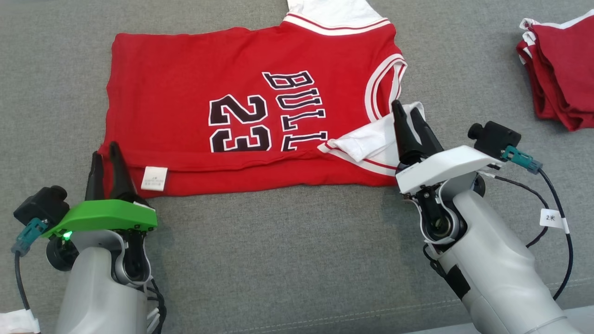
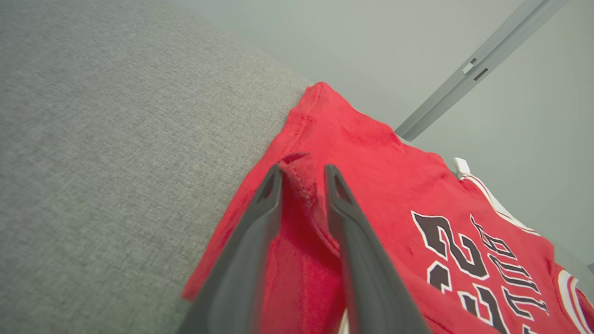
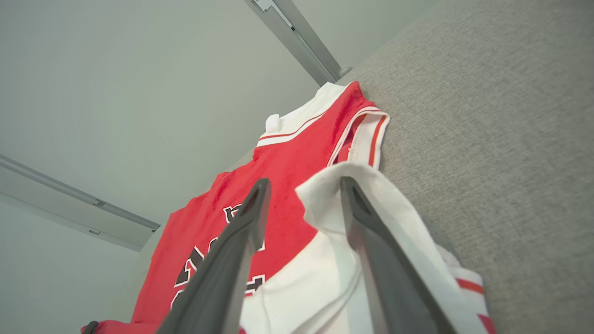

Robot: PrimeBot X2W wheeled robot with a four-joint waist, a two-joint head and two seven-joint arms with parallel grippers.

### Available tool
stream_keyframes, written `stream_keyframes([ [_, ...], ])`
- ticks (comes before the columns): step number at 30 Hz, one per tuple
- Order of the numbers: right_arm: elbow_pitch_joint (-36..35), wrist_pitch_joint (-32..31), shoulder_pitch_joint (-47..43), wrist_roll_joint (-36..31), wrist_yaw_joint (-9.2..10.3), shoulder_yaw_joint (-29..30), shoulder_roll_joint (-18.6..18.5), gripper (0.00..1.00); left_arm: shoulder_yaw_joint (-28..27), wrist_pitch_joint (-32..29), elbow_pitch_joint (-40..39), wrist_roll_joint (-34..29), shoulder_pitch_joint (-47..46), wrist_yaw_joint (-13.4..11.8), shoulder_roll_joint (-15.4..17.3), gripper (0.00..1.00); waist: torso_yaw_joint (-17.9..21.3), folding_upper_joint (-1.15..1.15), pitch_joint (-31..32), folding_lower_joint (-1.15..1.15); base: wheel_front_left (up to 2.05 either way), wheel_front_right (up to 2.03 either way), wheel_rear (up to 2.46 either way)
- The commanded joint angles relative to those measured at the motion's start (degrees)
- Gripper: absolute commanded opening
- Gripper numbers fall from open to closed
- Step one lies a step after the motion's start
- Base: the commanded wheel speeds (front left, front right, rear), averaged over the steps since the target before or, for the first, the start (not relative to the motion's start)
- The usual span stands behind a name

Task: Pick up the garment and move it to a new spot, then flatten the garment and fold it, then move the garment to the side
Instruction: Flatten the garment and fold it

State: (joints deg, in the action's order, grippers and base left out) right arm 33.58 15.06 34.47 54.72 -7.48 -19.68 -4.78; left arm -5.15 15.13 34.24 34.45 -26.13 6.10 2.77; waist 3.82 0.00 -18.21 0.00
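Red garment (image 1: 185,93) stretches from left tool (image 1: 105,149) to right tool (image 1: 404,106).

Red jersey on grey weave

The garment (image 1: 185,93) is red, with a black "23" and lettering outlined in white, white trim striped red, and a white sleeve (image 1: 371,141) at its 4 o'clock. The fabric surface (image 1: 287,241) is mottled grey. The pile (image 1: 561,69) at 2 o'clock is darker red, edged white. The left gripper (image 1: 104,155) is green, the right gripper (image 1: 406,111) white, and the fingers (image 1: 121,174) black.
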Motion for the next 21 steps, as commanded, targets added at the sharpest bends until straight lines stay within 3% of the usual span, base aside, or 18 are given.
stream_keyframes([
  [1, 0.40, 0.12, 0.62, -0.30, -0.01, -0.51, 0.00, 1.00, -0.17, 0.00, -0.10, -0.68, -0.77, -0.01, 0.25, 1.00, 0.01, 0.00, -0.01, 0.00, 0.00, 0.00, 0.00],
  [7, 1.52, 0.12, 2.76, -0.40, -0.01, -2.00, -0.34, 1.00, -1.14, 0.01, -2.01, 0.42, 2.07, 0.10, 0.26, 1.00, -0.15, 0.00, 0.19, 0.00, 0.00, 0.00, 0.00],
  [14, -4.13, 0.12, 1.05, -6.72, -0.01, 5.89, -0.81, 1.00, -1.92, 0.00, -5.16, 1.76, 8.23, -0.33, 0.25, 1.00, -0.31, 0.00, 1.26, 0.00, 0.00, 0.00, 0.00],
  [21, -10.53, 0.12, -5.03, -15.28, -0.01, 8.30, -1.22, 1.00, -0.40, -0.35, -2.15, 0.92, 10.50, -1.38, 0.28, 1.00, 0.11, 0.00, 2.63, 0.00, 0.00, 0.00, 0.00],
])
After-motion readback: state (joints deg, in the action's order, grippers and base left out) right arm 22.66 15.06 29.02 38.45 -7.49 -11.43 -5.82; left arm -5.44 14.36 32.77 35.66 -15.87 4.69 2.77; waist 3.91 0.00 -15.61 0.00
